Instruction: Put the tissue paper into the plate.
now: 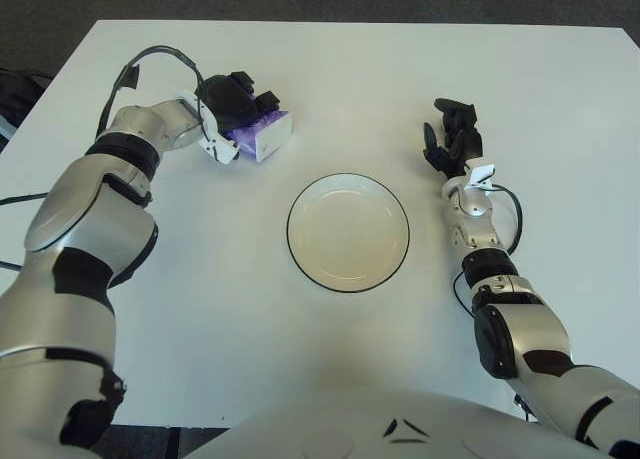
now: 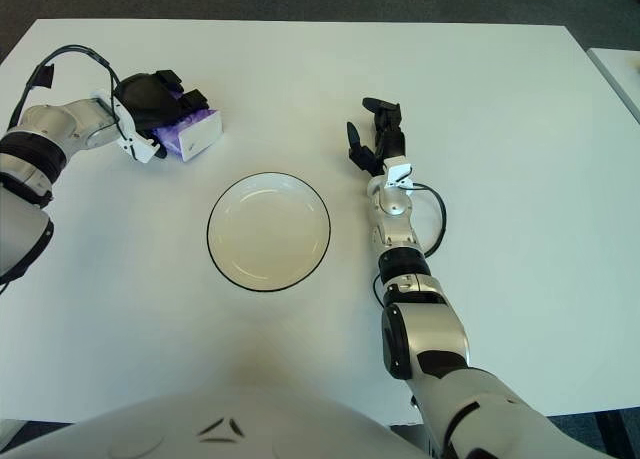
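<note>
The left hand (image 1: 236, 107) has its fingers curled over the tissue paper (image 1: 266, 135), the plate (image 1: 348, 233) well beyond their tips. The hold looks shallow, so the pack could slip on lifting. The right hand (image 1: 450, 144), fingers loosely spread and holding nothing, shows right of the plate.
</note>
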### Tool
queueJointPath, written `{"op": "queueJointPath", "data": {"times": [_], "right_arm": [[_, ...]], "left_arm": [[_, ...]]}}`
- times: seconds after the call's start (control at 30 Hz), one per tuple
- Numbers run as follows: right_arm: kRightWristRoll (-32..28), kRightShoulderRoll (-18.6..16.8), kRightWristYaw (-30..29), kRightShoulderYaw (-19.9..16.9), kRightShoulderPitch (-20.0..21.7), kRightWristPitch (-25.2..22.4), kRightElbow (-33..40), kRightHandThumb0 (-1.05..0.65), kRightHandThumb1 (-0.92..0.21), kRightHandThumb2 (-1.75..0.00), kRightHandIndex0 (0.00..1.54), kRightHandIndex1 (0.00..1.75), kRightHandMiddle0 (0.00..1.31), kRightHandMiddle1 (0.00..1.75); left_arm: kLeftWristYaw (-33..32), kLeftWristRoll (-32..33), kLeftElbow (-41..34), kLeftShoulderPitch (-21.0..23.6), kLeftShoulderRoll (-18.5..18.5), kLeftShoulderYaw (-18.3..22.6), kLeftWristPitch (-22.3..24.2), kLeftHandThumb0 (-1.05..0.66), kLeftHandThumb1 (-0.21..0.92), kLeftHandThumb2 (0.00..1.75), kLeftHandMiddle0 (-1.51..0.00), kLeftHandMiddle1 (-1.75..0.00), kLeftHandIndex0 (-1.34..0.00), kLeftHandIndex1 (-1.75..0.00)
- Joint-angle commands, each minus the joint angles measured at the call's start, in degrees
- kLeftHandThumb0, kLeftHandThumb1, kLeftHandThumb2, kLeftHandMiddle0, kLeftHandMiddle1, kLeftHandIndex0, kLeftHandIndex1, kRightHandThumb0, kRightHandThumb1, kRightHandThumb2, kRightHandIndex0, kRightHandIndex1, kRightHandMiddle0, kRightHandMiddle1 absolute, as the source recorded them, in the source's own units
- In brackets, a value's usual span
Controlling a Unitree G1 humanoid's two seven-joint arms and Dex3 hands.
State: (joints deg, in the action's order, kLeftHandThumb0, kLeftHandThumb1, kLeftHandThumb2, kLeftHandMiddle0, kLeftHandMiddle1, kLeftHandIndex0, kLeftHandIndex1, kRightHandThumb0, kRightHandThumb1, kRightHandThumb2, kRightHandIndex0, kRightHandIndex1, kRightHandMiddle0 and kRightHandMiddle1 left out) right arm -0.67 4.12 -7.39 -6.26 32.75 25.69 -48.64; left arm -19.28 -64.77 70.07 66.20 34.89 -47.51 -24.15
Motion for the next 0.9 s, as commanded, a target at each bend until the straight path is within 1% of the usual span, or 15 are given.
{"op": "queueJointPath", "data": {"times": [0.0, 0.13, 0.47, 0.5, 0.53, 0.6, 0.7, 0.8, 0.87], "right_arm": [[0.39, -2.16, 0.30, 0.72, -7.19, -6.32, -5.72, -0.59, -0.82, -0.55, 0.37, 0.21, 0.03, 1.10], [0.38, -2.13, 0.34, 0.70, -7.24, -6.29, -5.72, -0.59, -0.82, -0.55, 0.37, 0.21, 0.03, 1.10], [0.30, -1.97, 0.53, 0.64, -7.47, -6.21, -5.56, -0.59, -0.82, -0.55, 0.37, 0.21, 0.03, 1.10], [0.29, -1.94, 0.56, 0.63, -7.50, -6.21, -5.53, -0.59, -0.82, -0.55, 0.37, 0.21, 0.03, 1.10], [0.28, -1.92, 0.58, 0.63, -7.52, -6.21, -5.51, -0.59, -0.82, -0.55, 0.37, 0.21, 0.03, 1.10], [0.26, -1.88, 0.62, 0.61, -7.56, -6.19, -5.50, -0.59, -0.82, -0.55, 0.37, 0.21, 0.03, 1.10], [0.25, -1.85, 0.65, 0.60, -7.61, -6.19, -5.44, -0.59, -0.82, -0.55, 0.37, 0.21, 0.03, 1.10], [0.23, -1.82, 0.69, 0.59, -7.66, -6.20, -5.35, -0.59, -0.82, -0.55, 0.37, 0.21, 0.03, 1.10], [0.22, -1.80, 0.70, 0.59, -7.70, -6.20, -5.31, -0.59, -0.82, -0.55, 0.37, 0.21, 0.03, 1.10]], "left_arm": [[0.36, -1.27, 3.05, -4.36, -0.87, -2.12, 1.18, -0.51, 0.38, 0.77, -0.46, -1.65, -0.24, -1.73], [-0.84, -1.17, 3.89, -4.52, -1.61, -2.79, 1.95, -0.51, 0.36, 0.77, -0.53, -1.73, -0.31, -1.74], [-2.77, -1.26, 4.79, -4.85, -2.65, -4.33, 3.75, -0.50, 0.36, 0.74, -0.65, -1.75, -0.39, -1.75], [-3.76, -1.43, 4.74, -4.99, -2.69, -4.58, 4.23, -0.48, 0.38, 0.86, -0.68, -1.75, -0.49, -1.67], [-4.45, -1.52, 4.72, -5.07, -2.72, -4.78, 4.55, -0.47, 0.38, 0.94, -0.72, -1.75, -0.55, -1.63], [-5.64, -1.65, 4.69, -5.22, -2.81, -5.17, 5.39, -0.46, 0.39, 1.01, -0.76, -1.75, -0.60, -1.60], [-7.79, -1.45, 4.62, -5.59, -3.03, -5.29, 7.46, -0.46, 0.39, 1.06, -0.84, -1.75, -0.63, -1.59], [-8.99, -1.05, 4.60, -5.74, -3.10, -5.31, 8.07, -0.45, 0.40, 1.10, -0.89, -1.75, -0.62, -1.61], [-10.07, -0.68, 4.51, -5.79, -3.13, -5.11, 8.35, -0.46, 0.38, 1.16, -0.93, -1.75, -0.60, -1.67]]}}
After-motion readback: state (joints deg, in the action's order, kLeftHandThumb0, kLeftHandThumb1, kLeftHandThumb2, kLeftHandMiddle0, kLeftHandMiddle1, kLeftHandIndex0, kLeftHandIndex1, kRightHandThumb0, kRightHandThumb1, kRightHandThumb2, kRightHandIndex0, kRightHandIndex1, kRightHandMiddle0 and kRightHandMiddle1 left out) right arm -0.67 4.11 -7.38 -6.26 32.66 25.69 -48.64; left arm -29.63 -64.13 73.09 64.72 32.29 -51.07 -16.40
